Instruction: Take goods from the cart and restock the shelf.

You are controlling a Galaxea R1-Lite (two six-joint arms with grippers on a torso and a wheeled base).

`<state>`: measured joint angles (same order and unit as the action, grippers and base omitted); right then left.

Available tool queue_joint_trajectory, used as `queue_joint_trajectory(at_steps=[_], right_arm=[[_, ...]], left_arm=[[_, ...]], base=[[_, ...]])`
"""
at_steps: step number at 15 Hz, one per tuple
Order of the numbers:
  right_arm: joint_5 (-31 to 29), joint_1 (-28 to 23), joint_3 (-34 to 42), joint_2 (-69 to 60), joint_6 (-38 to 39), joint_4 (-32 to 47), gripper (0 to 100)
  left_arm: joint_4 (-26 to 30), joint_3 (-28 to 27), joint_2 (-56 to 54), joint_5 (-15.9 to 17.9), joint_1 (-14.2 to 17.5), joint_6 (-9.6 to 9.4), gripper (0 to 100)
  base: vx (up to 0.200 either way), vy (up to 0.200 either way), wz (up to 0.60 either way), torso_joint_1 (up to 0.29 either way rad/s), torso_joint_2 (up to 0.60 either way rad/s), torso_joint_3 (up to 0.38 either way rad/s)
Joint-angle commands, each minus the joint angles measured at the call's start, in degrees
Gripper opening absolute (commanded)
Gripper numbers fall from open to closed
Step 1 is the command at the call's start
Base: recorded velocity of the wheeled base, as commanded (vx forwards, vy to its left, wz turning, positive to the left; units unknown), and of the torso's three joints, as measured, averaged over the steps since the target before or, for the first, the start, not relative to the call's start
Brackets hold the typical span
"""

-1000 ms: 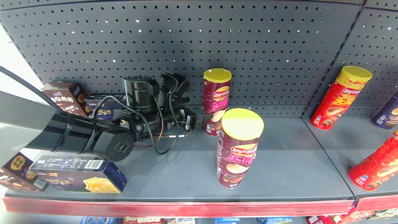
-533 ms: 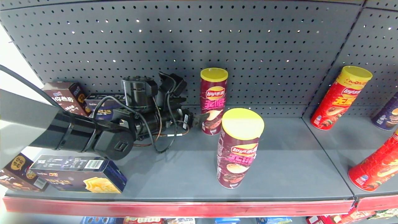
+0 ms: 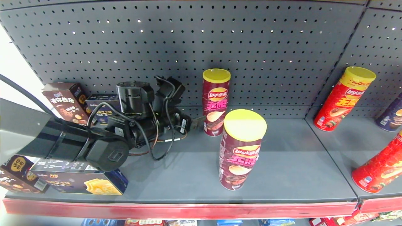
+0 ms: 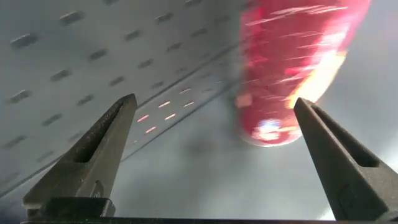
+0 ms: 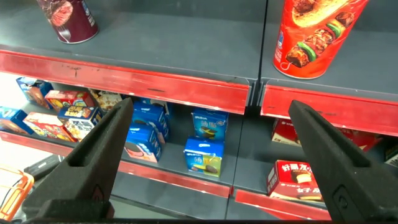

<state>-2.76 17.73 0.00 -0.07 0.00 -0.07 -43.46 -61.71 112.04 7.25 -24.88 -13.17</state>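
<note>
1. The left gripper (image 3: 199,121) (image 4: 212,101) lay low over the shelf (image 3: 292,163), jaws spread wide and gripping nothing, its tips just beside the lower left side of the back can (image 3: 215,102)
2. That can stood upright close to the pegboard (image 3: 251,40): a tall maroon tube with a yellow lid, pink lettering and a crisp pictured low on its side; the left wrist view caught it as a red blur (image 4: 292,68) beyond the tips
3. A front can (image 3: 241,149) of the same look stood upright nearer the shelf's red edge (image 3: 188,210), apart from the back can
4. A blue box (image 3: 81,182) lay flat under the left arm, and a brown box and a dark blue one stood behind
5. Red cans (image 3: 344,99) stood in the next bay
6. The right gripper (image 5: 210,104) hung wide apart and empty before the lower shelves (image 5: 186,180)
</note>
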Motion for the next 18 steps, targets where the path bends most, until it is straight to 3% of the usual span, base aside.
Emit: queue_joint_trajectory(at_steps=[1, 5, 7, 18], right_arm=[[0.03, 0.03, 0.00, 0.07, 0.00, -0.01, 100], [0.03, 0.03, 0.00, 0.07, 0.00, -0.01, 100], [-0.06, 0.03, 0.00, 0.07, 0.00, -0.01, 100], [0.03, 0.03, 0.00, 0.07, 0.00, -0.01, 100]], left_arm=[[0.31, 0.45, -0.95, -3.83, -0.08, -0.02, 100], [1.54, -0.17, -0.77, -9.01, -0.08, -1.42, 100], [2.15, -0.96, -0.25, -9.36, -0.26, -2.30, 100], [4.00, -7.20, 3.97, -9.36, -1.31, -2.04, 100]], base=[[0.000, 0.000, 0.00, 0.000, 0.00, 0.000], [0.000, 0.000, 0.00, 0.000, 0.00, 0.000], [0.000, 0.000, 0.00, 0.000, 0.00, 0.000], [0.000, 0.000, 0.00, 0.000, 0.00, 0.000]])
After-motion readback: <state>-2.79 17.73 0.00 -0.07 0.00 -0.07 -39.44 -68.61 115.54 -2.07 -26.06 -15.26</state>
